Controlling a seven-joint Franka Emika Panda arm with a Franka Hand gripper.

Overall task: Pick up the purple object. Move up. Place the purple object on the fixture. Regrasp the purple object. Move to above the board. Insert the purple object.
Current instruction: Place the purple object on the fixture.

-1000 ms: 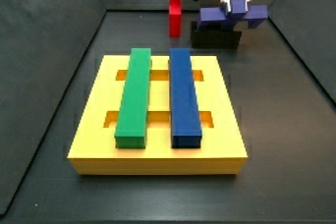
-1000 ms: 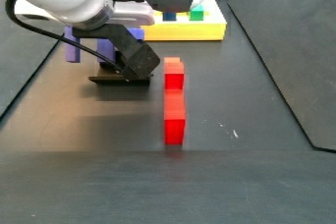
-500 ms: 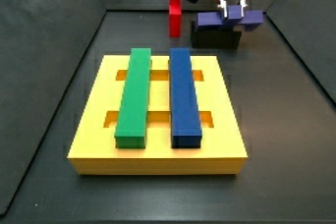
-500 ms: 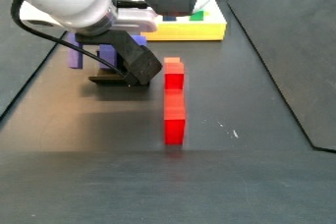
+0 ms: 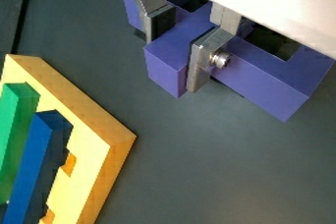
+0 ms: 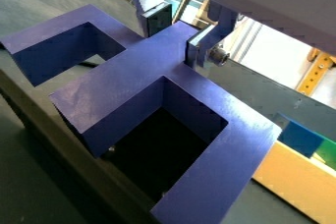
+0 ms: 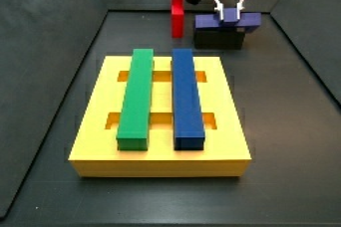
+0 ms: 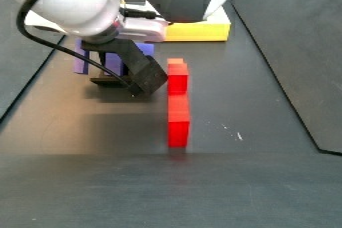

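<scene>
The purple object (image 7: pixel 208 20) is a comb-shaped block resting on top of the black fixture (image 7: pixel 220 40) at the far right of the floor. My gripper (image 7: pixel 229 10) comes down on it from above. In both wrist views the gripper (image 5: pixel 180 49) (image 6: pixel 180 39) has its silver fingers on either side of the middle prong of the purple object (image 5: pixel 262 81) (image 6: pixel 118 81), shut on it. In a side view the arm hides most of the purple object (image 8: pixel 88 62) and the fixture (image 8: pixel 107 80). The yellow board (image 7: pixel 94 121) lies nearer the camera.
A green bar (image 7: pixel 136 97) and a long blue bar (image 7: pixel 188 97) lie in the board's slots. An upright red bar (image 7: pixel 177 12) stands just left of the fixture and also shows in a side view (image 8: pixel 175 102). The board's corner shows in a wrist view (image 5: pixel 98 135).
The gripper has moved down and slightly left with the purple object, bringing it from just above the fixture onto its top. The jaws stay shut on it.
</scene>
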